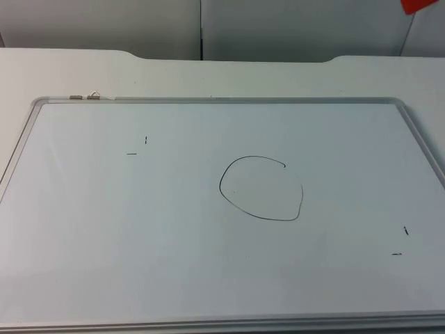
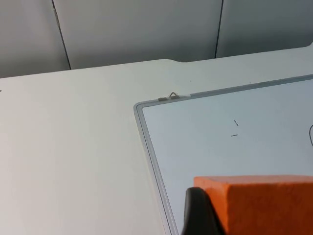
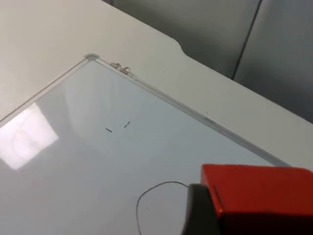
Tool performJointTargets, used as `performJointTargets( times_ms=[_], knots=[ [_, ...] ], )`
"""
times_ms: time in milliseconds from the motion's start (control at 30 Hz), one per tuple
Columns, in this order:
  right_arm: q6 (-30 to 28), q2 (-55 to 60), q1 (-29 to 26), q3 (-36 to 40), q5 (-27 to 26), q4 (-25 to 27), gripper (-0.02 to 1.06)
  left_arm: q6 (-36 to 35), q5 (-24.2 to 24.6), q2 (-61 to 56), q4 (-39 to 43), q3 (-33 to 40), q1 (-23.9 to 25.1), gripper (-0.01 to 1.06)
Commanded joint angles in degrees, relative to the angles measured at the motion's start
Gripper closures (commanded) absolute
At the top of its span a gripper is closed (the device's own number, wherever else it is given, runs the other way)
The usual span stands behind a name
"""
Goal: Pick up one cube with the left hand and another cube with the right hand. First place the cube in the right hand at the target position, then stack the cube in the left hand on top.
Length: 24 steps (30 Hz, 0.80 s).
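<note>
An orange cube [image 2: 264, 196] sits in my left gripper [image 2: 259, 226], which is shut on it; one black fingertip [image 2: 198, 213] presses its side, above the whiteboard's near-left corner. My right gripper [image 3: 264, 223] is shut on a red cube [image 3: 259, 188], with a black fingertip [image 3: 200, 213] against its side, raised over the board. A corner of the red cube [image 1: 421, 5] shows at the upper right of the top view. The target is a hand-drawn black circle [image 1: 262, 188] near the middle of the whiteboard; part of the circle [image 3: 143, 200] shows in the right wrist view.
The whiteboard's metal frame [image 1: 208, 99] lies flat on the white table, with a small clip [image 1: 85, 96] on its far edge. Short pen marks [image 1: 138, 146] sit at the left and others [image 1: 401, 242] at the right. The grey partition wall [image 1: 208, 28] stands behind.
</note>
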Motion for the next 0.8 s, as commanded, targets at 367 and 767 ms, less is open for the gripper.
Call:
performJointTargets(
  times_ms=[367,767],
  knots=[
    [-0.32,2.77,6.0,-0.41,-0.16,-1.19,1.05,-0.18,-1.09,-0.34,0.68,0.2,-0.35,1.05],
    [4.49,16.11,6.0,-0.41,-3.2,-1.79,1.05,-0.18,-1.54,-0.34,0.82,0.44,-0.35,1.05]
  ],
)
